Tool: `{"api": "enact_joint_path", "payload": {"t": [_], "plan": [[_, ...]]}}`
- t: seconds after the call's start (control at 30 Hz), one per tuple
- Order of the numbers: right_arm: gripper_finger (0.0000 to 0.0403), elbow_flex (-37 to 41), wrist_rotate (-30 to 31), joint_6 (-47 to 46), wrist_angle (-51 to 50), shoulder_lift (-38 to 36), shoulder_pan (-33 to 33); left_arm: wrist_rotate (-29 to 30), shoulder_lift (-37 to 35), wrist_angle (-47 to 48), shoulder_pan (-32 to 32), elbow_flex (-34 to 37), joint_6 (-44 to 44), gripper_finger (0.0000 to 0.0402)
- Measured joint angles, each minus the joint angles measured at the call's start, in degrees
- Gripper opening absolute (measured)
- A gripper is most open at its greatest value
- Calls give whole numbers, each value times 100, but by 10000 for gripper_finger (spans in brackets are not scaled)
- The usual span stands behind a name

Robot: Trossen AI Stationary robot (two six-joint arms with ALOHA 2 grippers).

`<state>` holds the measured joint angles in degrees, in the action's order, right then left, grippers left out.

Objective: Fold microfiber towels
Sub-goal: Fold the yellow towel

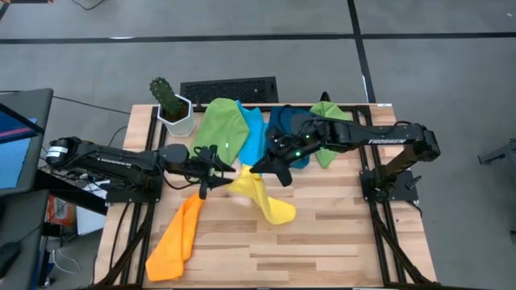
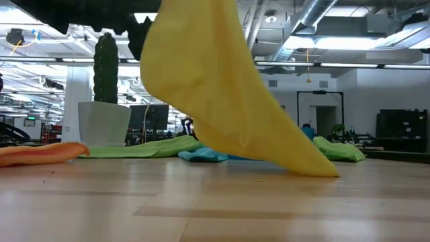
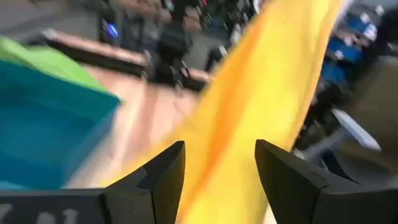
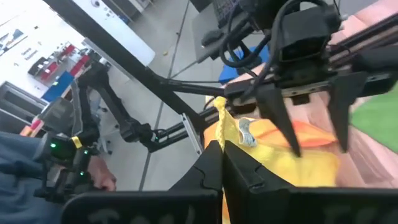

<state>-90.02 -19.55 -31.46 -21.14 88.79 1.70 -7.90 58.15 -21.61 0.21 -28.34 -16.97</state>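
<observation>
Yellow towel (image 1: pixel 262 197) hangs above mid-table, 1 corner pinched in the closed right gripper (image 4: pixel 222 149); left gripper (image 3: pixel 217 174) gapes empty beside it; the cloth looks light and limp, best taken at corners.

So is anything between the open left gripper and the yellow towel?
Nothing visible. The left gripper is open with the yellow towel right in front of its fingers; the right gripper is shut on a corner of it, holding it up.

Left end effector (image 1: pixel 211 171) raised at table centre, fingers spread, right end effector (image 1: pixel 260 167) opposite, fingers pinched
</observation>
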Motion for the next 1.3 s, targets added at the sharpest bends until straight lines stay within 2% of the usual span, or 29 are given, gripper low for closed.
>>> {"api": "enact_joint_path", "payload": {"t": [0.17, 0.3, 0.7, 0.87, 1.3], "plan": [[16, 4, 2, -2, -277, 4, -7, -736, -17, 400, 175, 0, -18, 189], [21, 4, -4, -95, -284, 4, 17, -967, -17, 575, 273, 0, -19, 189], [21, 7, -9, -155, -287, 7, 92, -985, -17, 899, 196, 0, 424, 190], [24, 7, -11, -155, -287, 7, 92, -791, 88, 1119, 157, 0, 708, 190], [25, 9, -13, -152, -261, 10, -3, -1157, 564, 1115, -178, 2, 414, 190]]}}
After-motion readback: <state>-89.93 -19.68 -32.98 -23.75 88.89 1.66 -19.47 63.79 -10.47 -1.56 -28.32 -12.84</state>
